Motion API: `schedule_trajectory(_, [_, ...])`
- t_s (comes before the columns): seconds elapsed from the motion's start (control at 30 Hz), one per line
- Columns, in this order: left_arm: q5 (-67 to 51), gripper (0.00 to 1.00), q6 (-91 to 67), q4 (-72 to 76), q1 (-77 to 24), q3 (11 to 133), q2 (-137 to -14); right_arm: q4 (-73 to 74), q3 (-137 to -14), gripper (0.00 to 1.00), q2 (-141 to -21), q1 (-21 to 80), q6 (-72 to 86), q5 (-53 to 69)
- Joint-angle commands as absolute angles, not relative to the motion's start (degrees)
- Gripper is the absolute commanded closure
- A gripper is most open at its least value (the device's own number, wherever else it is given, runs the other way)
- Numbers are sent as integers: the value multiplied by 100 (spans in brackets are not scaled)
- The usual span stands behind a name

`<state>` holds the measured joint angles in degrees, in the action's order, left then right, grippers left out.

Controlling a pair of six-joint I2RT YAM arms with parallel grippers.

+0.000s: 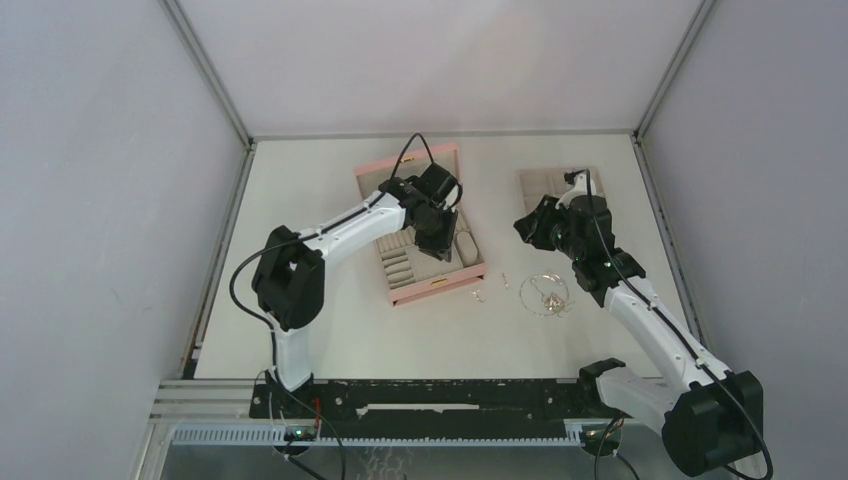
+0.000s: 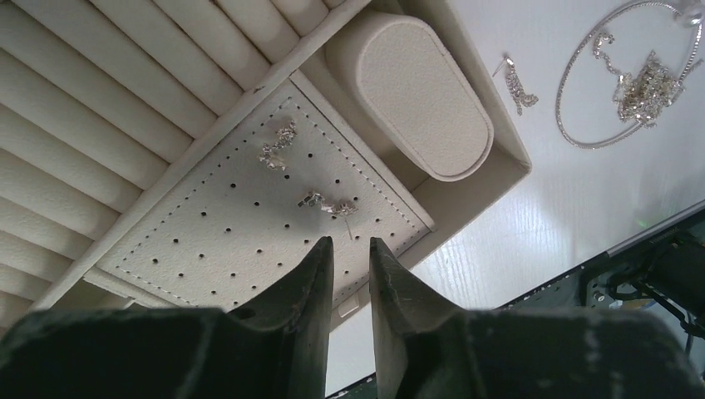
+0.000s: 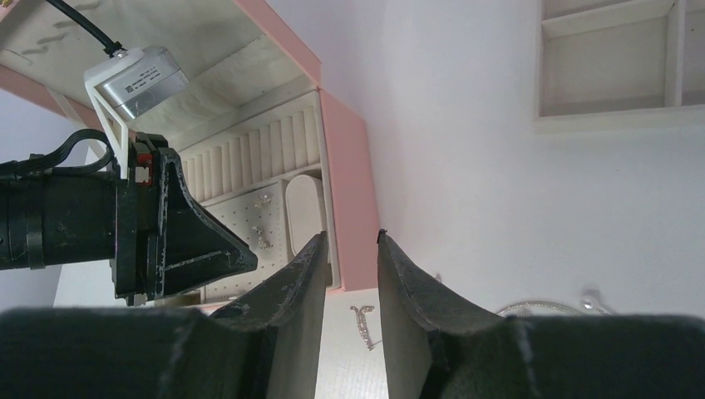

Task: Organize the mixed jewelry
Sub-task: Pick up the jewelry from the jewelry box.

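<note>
The mixed jewelry is split between box and table. Two small silver earrings [image 2: 278, 145] [image 2: 328, 204] lie on the perforated pad of the pink box [image 1: 440, 288]. My left gripper [image 2: 351, 243] hovers just above that pad, jaws slightly apart, nothing between them. On the table right of the box lie a loose earring [image 2: 517, 83] and the looped chain necklace [image 1: 545, 293]. My right gripper [image 3: 351, 237] hangs open and empty above the table by the box's right wall, behind another earring [image 3: 363, 324].
A flat beige compartment tray [image 1: 535, 185] sits at the back right, behind the right arm. Inside the box are ring rolls [image 2: 125, 108] and an oval cushion [image 2: 407, 96]. The box lid [image 1: 400, 165] stands open behind it.
</note>
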<state>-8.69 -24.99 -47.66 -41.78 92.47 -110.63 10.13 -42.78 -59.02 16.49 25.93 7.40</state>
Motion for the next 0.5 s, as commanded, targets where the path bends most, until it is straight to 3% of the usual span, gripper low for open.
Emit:
schedule_trajectory(0.0, [-707,73,-2535,-4607,-4192,9521,-10851,889,-4298,63,-5871,1623,2511,773])
schedule_trajectory(0.47, [-831,74,-2561,-4551,-4195,9732,-11044,888,-4298,63,-5886,1626,2503,782])
